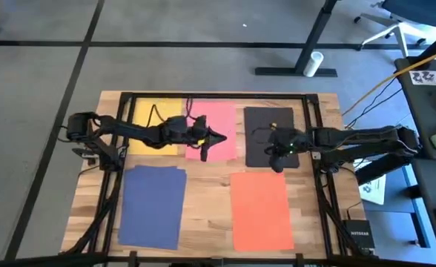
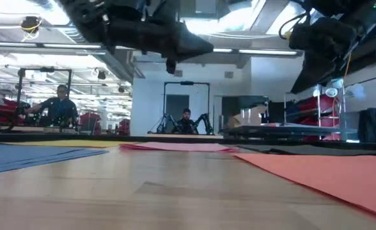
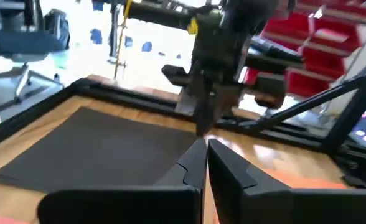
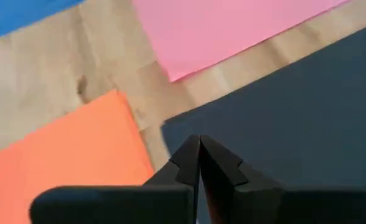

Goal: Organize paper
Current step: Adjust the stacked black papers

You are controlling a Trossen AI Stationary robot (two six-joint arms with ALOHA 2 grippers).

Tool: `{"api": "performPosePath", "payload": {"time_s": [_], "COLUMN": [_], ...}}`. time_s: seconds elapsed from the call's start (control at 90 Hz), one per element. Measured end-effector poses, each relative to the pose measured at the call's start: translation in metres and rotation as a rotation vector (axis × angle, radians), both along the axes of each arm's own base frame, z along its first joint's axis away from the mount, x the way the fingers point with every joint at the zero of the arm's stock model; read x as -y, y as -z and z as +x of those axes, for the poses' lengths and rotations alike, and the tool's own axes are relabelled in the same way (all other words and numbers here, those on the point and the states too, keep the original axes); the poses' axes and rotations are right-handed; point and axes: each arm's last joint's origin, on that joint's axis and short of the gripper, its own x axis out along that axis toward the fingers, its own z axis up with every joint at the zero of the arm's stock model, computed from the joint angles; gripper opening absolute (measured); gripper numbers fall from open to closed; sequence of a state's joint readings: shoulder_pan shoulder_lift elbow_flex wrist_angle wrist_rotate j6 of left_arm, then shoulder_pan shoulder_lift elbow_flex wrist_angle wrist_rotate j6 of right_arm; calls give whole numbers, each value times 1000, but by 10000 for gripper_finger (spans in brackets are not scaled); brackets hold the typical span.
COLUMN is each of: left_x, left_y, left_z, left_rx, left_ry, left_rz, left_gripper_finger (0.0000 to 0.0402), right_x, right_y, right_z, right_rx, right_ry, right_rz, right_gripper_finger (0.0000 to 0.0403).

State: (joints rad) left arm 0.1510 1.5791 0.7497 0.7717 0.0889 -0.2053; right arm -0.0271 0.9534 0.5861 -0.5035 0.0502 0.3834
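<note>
Wooden table [image 1: 210, 189] spread with coloured sheets [image 1: 261, 210]: thin, limp, slippery; best pinched at edge. Left gripper [image 1: 219, 138], right gripper [image 1: 271, 150]: jaws together, empty.

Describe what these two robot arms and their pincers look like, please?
Both arms are dark, nearly black, built of slim jointed segments with thin black cables running along them. The left pincer tapers to a point. The right pincer belongs to an arm with a small green light. Each pincer's two fingers are matt black, angular wedges with stepped edges.
</note>
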Motion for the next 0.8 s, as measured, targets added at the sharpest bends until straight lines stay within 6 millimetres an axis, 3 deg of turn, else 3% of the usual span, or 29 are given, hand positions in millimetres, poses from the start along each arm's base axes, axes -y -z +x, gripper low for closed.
{"api": "performPosePath", "payload": {"time_s": [0.456, 0.633, 0.8], "left_x": [25, 29, 29], "left_y": [31, 33, 33], "left_z": [-22, -24, -24], "left_rx": [-37, -41, -41], "left_ry": [42, 33, 33], "left_rz": [-49, -33, -23], "left_gripper_finger": [0, 0, 0], "right_x": [-46, -47, -41], "right_y": [33, 54, 62], "right_z": [47, 64, 75], "right_rx": [-193, -300, -333], "right_ry": [-175, -153, -119], "right_rz": [13, -39, -60], "right_gripper_finger": [1, 1, 1]}}
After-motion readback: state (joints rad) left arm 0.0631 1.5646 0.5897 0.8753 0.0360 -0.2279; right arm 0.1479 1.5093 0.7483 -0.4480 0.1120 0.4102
